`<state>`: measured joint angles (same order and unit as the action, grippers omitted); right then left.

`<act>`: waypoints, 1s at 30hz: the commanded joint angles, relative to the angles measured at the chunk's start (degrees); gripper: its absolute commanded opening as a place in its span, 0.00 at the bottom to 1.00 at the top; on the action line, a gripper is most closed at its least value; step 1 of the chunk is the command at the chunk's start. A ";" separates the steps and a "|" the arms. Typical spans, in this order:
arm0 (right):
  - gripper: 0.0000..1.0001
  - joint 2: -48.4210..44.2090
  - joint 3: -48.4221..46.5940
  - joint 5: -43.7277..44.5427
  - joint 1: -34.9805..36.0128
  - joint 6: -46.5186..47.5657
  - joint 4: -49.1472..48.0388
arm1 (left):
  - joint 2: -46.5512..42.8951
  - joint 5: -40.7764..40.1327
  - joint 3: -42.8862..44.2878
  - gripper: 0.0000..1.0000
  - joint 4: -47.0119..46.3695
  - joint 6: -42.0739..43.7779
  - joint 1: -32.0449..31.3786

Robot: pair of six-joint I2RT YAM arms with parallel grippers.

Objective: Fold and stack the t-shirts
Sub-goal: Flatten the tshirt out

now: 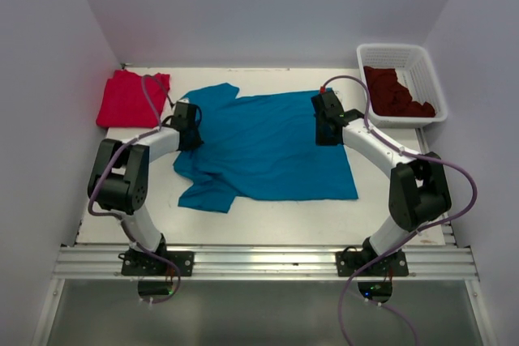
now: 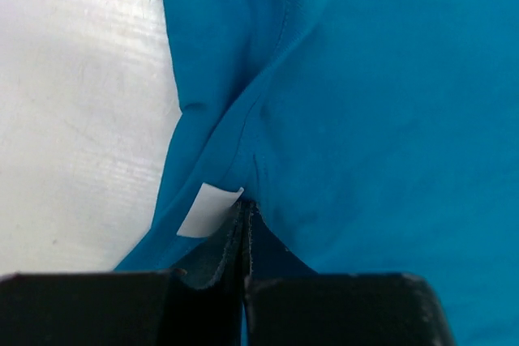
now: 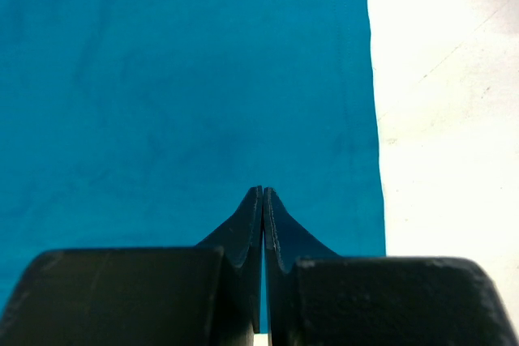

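The only label in sight is a small white tag (image 2: 209,210) sewn into the teal t-shirt (image 1: 276,147), seen in the left wrist view just beside the fingertips; its face is blank, with no writing to read; no brand or print shows on any other cloth or on the arms.

The teal t-shirt lies spread over the middle of the tabletop (image 1: 276,218), one sleeve towards the far edge and one crumpled towards the near left; the left gripper (image 2: 245,212) stands at the shirt's left side, its jaws pressed together on a raised ridge of teal cloth that puckers up into them; the right gripper (image 3: 262,194) stands at the shirt's far right corner, just inside the cloth's right edge, its jaws closed tight with the tips held above flat cloth; whether any cloth is pinched between them cannot be told.

A red t-shirt (image 1: 128,99) lies folded at the far left corner of the tabletop, apart from the teal one; a purple cable (image 1: 151,95) of the left arm loops across its right part; another purple cable (image 1: 464,180) hangs round the right arm.

A white basket (image 1: 432,70) sits at the far right corner; dark maroon t-shirts (image 1: 395,95) lie heaped inside, filling its left part.
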<state>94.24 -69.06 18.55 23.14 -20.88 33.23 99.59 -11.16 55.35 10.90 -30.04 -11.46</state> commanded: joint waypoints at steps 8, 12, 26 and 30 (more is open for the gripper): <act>0.00 -0.37 0.33 1.05 -0.20 0.84 0.52 | 0.43 -12.74 5.92 0.00 5.62 -1.86 2.23; 0.00 0.42 0.15 0.97 -0.20 0.67 0.52 | -0.36 -14.42 4.50 0.00 6.24 -3.27 3.90; 0.00 16.94 -10.91 2.46 -1.08 -1.88 -0.36 | -3.44 1.13 3.79 0.00 -3.60 0.95 5.31; 0.00 21.24 -15.40 2.02 -1.43 -1.62 -0.19 | -3.97 4.99 3.62 0.00 -6.23 2.09 5.22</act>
<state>114.48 -79.59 20.05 22.04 -21.63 33.76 97.86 -10.33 57.06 9.91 -30.15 -6.17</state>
